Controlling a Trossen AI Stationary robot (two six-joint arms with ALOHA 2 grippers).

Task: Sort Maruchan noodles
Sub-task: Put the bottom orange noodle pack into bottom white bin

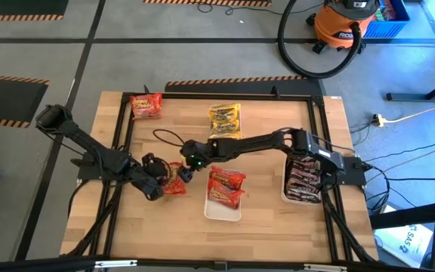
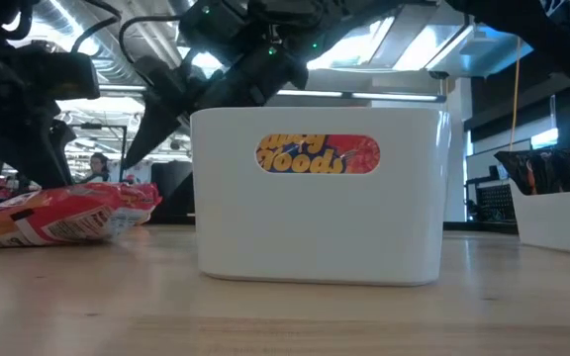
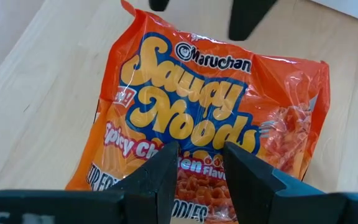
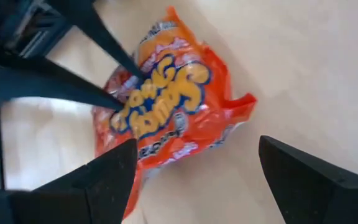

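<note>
1. Red crinkly plastic, printed with yellow "Saucy Noods" lettering and the Maruchan name, makes up the flat ramen packet (image 3: 197, 124) being worked on; it lies on the pale wooden table (image 1: 278, 227), left of centre in the high view, just left of the white rectangular tray (image 1: 223, 209).
2. The left gripper (image 1: 159, 183) is seen with its two dark fingers (image 3: 157, 180) narrowly parted and pressed at the packet's near edge; whether film is pinched between them cannot be told.
3. The right gripper (image 4: 197, 180) is held above the same packet with its fingers spread wide, grasping nothing.
4. To do this step well, the film should probably be pinched at an edge, then lifted slowly so the slippery plastic is not dropped, while the two arms are kept from colliding.
5. Two more red packets (image 1: 226, 186) are already lying in the white tray at centre.
6. Dark maroon packets (image 1: 305, 180) are stacked in a second white tray at right.
7. A yellow packet pile (image 1: 225, 121) and another red packet (image 1: 146, 106) are left loose near the table's upper edge.
</note>
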